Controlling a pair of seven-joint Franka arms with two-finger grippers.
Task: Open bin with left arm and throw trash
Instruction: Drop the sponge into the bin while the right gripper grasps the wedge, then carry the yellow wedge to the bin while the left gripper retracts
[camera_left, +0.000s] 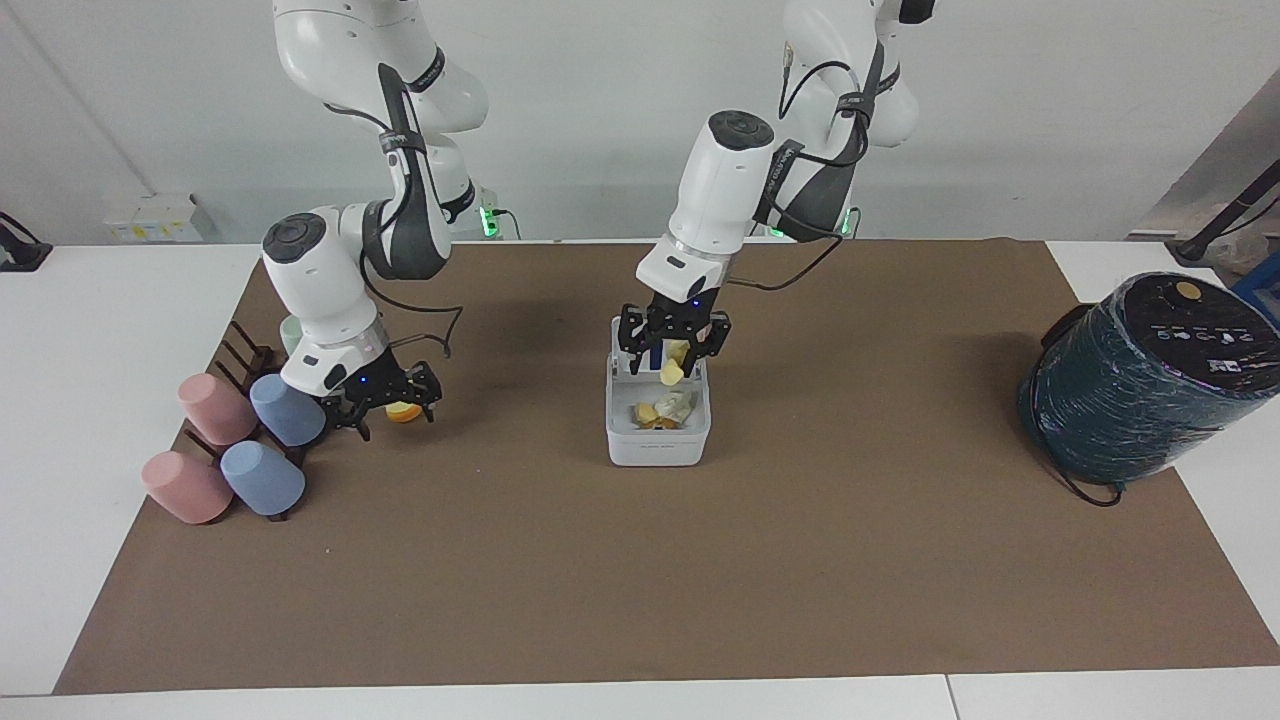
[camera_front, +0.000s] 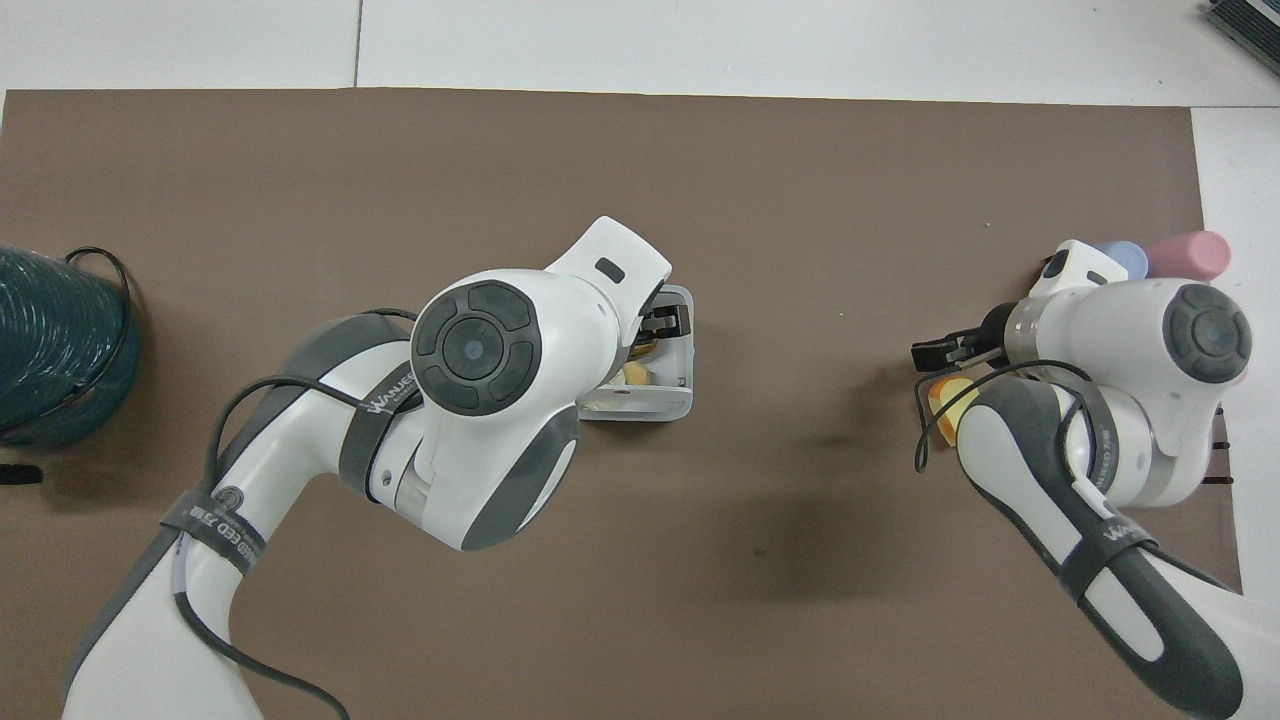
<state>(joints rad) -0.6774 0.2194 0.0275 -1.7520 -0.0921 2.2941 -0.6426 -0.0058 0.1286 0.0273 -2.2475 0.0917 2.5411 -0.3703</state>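
Left hand (camera_left: 673, 341), fingers spread apart, is over the open bin (camera_left: 657, 440); a pale yellow block (camera_left: 671, 373) is in the air just beneath it, above the bin's cavity, where other trash (camera_left: 662, 411) already lies. Risk: the block may strike the rim or the raised lid and bounce onto the table (camera_left: 800, 560). Right hand (camera_left: 383, 397), fingers apart, is low over the orange-layered block (camera_left: 404, 411), toward the right arm's end from the bin; a skewed closure may push that block toward the cups (camera_left: 287, 409).
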